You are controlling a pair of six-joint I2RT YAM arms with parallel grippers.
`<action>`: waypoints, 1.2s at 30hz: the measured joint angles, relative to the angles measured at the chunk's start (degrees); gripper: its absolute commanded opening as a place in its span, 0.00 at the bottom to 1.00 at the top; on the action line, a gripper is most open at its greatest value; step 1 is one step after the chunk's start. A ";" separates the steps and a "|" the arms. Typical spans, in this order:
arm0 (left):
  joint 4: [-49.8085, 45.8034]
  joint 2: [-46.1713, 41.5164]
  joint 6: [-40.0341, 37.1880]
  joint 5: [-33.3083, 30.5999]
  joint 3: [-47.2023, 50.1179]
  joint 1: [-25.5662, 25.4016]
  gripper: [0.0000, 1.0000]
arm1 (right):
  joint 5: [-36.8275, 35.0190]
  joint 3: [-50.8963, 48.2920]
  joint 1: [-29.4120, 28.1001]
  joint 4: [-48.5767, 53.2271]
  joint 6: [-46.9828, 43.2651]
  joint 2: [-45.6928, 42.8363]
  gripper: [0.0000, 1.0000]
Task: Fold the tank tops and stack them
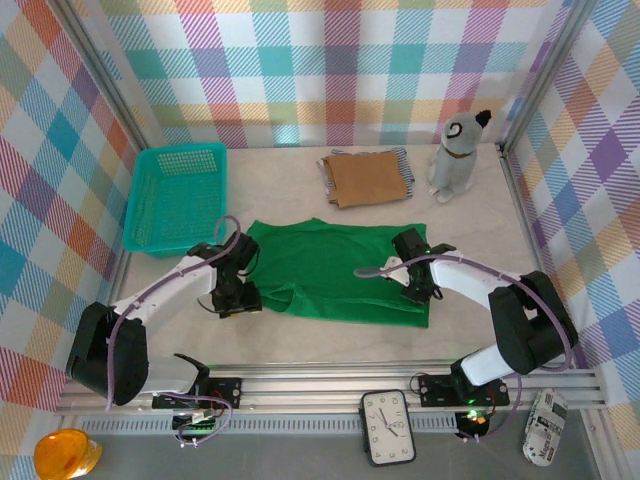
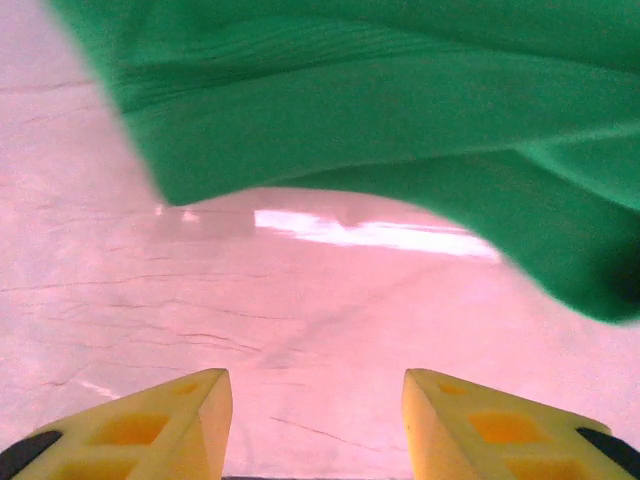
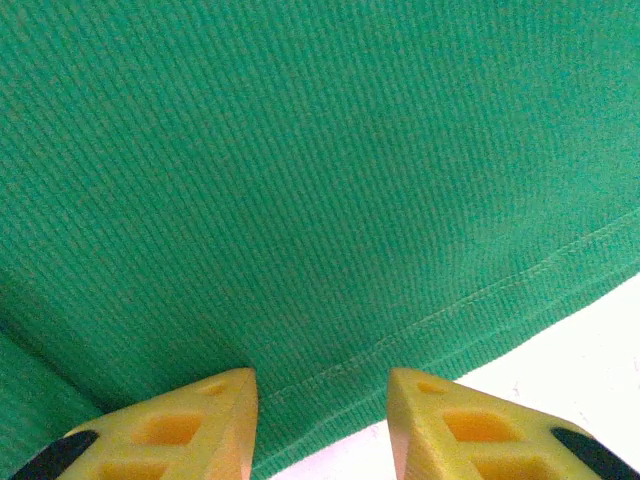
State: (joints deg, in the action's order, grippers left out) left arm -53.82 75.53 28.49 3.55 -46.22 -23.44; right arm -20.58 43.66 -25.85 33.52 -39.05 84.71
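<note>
Top cam: green tank top point(image 1: 340, 272) lies in the middle of the table point(image 1: 300, 345), long axis running left-right. There's a wrinkle near its left edge, and I can't tell which end is the neck. Tan top point(image 1: 367, 178) sits on the striped top point(image 1: 408, 170) at the back.

Left wrist: left gripper point(image 2: 315, 385) has its jaws spread w/ nothing btwn them, bare table below, green edge just ahead. Imo if it closes here it misses the cloth.

Right wrist: right gripper point(image 3: 320, 385) is also spread, sitting over the stitched hem. Risk is prob a shallow pinch that slips, so the fold goes crooked.
</note>
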 measured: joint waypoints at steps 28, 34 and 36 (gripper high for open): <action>2.73 18.84 -7.96 -6.23 -13.40 6.36 0.25 | 3.21 -0.79 0.00 1.22 5.66 -6.82 0.46; 0.81 23.52 -10.54 -7.32 -20.52 6.40 0.15 | 3.72 -0.81 0.00 1.20 6.08 -6.82 0.46; 0.85 25.77 -11.47 -7.58 -21.94 6.40 0.13 | 3.78 -0.81 0.00 1.18 6.14 -6.82 0.46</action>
State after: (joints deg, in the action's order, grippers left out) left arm -52.97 101.30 17.02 -4.03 -68.16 -17.04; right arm -16.80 42.85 -25.85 34.70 -32.91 77.89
